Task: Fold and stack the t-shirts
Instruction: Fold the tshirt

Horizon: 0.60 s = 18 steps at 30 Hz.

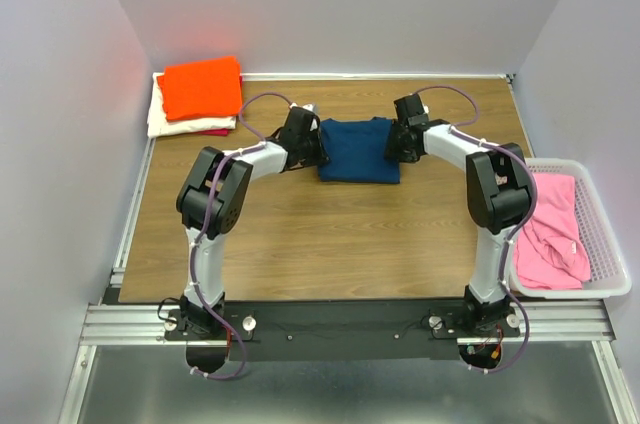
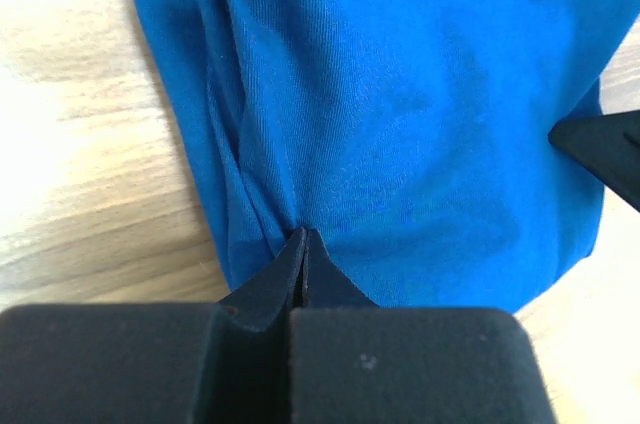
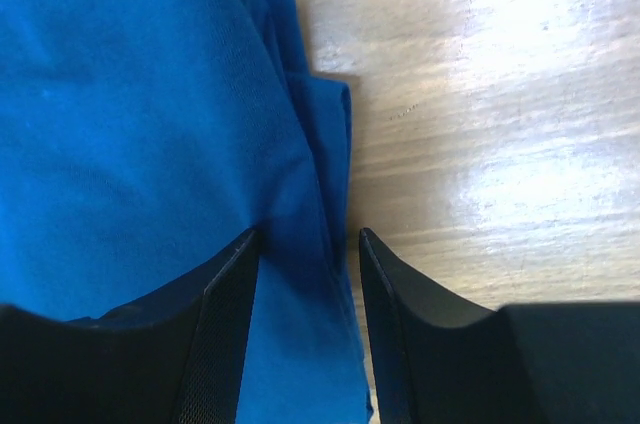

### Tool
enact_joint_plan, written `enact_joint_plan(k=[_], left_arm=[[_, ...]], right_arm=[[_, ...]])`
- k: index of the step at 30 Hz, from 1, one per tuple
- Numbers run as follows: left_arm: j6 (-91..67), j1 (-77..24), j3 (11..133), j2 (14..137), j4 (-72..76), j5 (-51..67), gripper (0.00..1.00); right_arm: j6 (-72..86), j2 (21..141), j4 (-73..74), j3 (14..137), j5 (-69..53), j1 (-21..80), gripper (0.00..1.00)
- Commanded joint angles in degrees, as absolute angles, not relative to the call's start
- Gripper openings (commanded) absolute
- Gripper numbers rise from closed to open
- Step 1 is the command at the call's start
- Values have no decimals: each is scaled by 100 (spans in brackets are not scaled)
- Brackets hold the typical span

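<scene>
The navy t-shirt (image 1: 358, 151) lies folded into a compact rectangle on the far middle of the wooden table (image 1: 300, 234), with one arm at each of its short sides. Its long axis runs left to right, straight from one gripper to the other. No collar or print shows, so I cannot tell which way the neck points. The left gripper (image 2: 304, 242) has its fingers pressed together at the shirt's left edge. Creases in the cloth run into the tips, so it looks to be pinching a fold there. The right gripper (image 3: 308, 236) is spread, its fingers straddling the layered right edge without closing on it. From here the fold looks unfinished, and the next move would seem to be folding the bundle narrower, not yet carrying it to the stack. That stack sits in the far-left corner, well apart from the shirt, with the orange t-shirt (image 1: 200, 87) on top, the cream-white t-shirt (image 1: 160, 122) under it and a sliver of the red t-shirt (image 1: 212, 131) below. The left arm is the nearer one. The pink t-shirt (image 1: 555, 234) lies crumpled in the white basket (image 1: 603, 234) at the right, not yet folded.
</scene>
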<state>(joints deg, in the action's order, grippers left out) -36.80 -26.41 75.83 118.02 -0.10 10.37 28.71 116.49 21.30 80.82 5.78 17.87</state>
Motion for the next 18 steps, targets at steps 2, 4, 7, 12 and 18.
enact_joint_plan(k=[2,4,7,12,18], left_arm=[[-3762,-2865,7278,11646,-149,695,0],[-3805,-2918,7172,11584,-149,598,0],[-3849,-2979,6953,11400,-123,563,0],[-3806,-2988,6452,10820,-61,624,0],[-3621,-2699,6451,10266,-123,914,48]], right_arm=[[2927,11514,2188,7735,852,1968,52],[2935,11426,2188,7594,870,1995,52],[2962,11260,2188,7393,896,2013,52],[2927,10829,2188,7040,835,2039,52],[2900,10425,2197,6961,738,2039,53]])
